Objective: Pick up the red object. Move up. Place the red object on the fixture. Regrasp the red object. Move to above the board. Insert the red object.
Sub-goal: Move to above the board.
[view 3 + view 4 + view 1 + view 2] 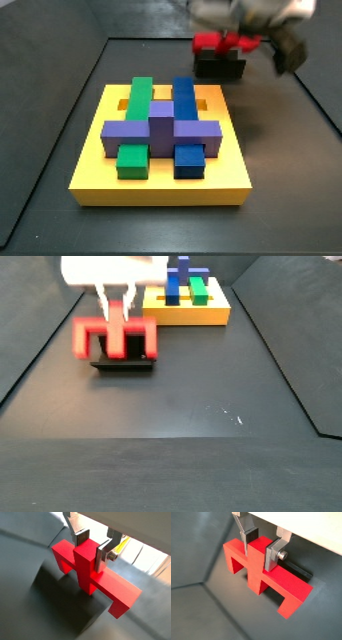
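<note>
Gripper point(261, 549), seen in both wrist views, is clamped on the raised central stem of the red object point(264, 579), one silver finger point(273, 557) pressed to each side of the stem, so the wide bar hangs level with its short legs free. In a side view the red object point(115, 338) sits at or just above the fixture point(123, 360), a position that suits setting the piece down for a regrasp; whether the two touch cannot be told, since motion blur softens the outline. Farther off lies the board point(163, 178), carrying the purple block point(162, 130). Its open slot is hard to make out.
</note>
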### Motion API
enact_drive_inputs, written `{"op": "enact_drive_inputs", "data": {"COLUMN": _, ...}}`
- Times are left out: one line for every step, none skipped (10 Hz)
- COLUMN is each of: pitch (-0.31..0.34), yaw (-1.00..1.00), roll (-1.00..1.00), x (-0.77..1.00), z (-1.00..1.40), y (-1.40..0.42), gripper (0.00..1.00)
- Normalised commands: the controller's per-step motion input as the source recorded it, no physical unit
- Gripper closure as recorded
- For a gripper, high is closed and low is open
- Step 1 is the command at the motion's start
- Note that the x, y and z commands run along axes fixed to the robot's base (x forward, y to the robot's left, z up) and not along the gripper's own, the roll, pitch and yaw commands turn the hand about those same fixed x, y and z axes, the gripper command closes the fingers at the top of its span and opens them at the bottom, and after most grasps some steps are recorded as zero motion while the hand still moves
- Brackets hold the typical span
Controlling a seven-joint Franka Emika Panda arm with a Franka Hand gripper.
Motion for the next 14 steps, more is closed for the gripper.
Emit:
{"op": "enact_drive_inputs", "data": {"pitch": -0.033, "yaw": -0.08, "roll": -0.02, "x": 0.00, "z": 1.40, "y": 0.00, "gripper": 1.00}}
{"op": "enact_drive_inputs", "data": {"pitch": 0.001, "yaw": -0.06, "roll": 0.01, "x": 0.01, "z": 1.40, "y": 0.01, "gripper": 1.00}}
{"op": "enact_drive_inputs", "data": {"pitch": 0.057, "yaw": -0.06, "roll": 0.02, "x": 0.03, "z": 1.40, "y": 0.00, "gripper": 1.00}}
{"op": "enact_drive_inputs", "data": {"pitch": 0.091, "yaw": -0.05, "roll": 0.00, "x": 0.03, "z": 1.40, "y": -0.02, "gripper": 1.00}}
{"op": "enact_drive_inputs", "data": {"pitch": 0.100, "yaw": -0.03, "roll": 0.00, "x": 0.04, "z": 1.40, "y": -0.01, "gripper": 1.00}}
{"op": "enact_drive_inputs", "data": {"pitch": 0.127, "yaw": 0.00, "roll": 0.00, "x": 0.04, "z": 0.51, "y": -0.02, "gripper": 1.00}}
{"op": "enact_drive_inputs", "data": {"pitch": 0.120, "yaw": -0.02, "roll": -1.00, "x": -1.01, "z": 0.27, "y": -1.40, "gripper": 1.00}}
{"op": "enact_drive_inputs", "data": {"pitch": 0.118, "yaw": -0.01, "roll": -1.00, "x": -1.01, "z": 0.25, "y": -1.40, "gripper": 1.00}}
{"op": "enact_drive_inputs", "data": {"pitch": 0.083, "yaw": 0.00, "roll": -1.00, "x": -1.12, "z": 0.27, "y": -1.40, "gripper": 1.00}}
{"op": "enact_drive_inputs", "data": {"pitch": 0.083, "yaw": 0.01, "roll": -1.00, "x": -1.13, "z": 0.25, "y": -1.40, "gripper": 1.00}}
{"op": "enact_drive_inputs", "data": {"pitch": 0.074, "yaw": 0.02, "roll": -1.00, "x": -1.11, "z": 0.27, "y": -1.40, "gripper": 1.00}}
{"op": "enact_drive_inputs", "data": {"pitch": 0.070, "yaw": 0.03, "roll": -1.00, "x": -1.13, "z": 0.26, "y": -1.40, "gripper": 1.00}}
{"op": "enact_drive_inputs", "data": {"pitch": 0.057, "yaw": 0.04, "roll": -1.00, "x": -0.41, "z": 0.07, "y": -0.47, "gripper": 1.00}}
{"op": "enact_drive_inputs", "data": {"pitch": 0.052, "yaw": 0.04, "roll": -1.00, "x": -0.24, "z": 0.04, "y": -0.26, "gripper": 1.00}}
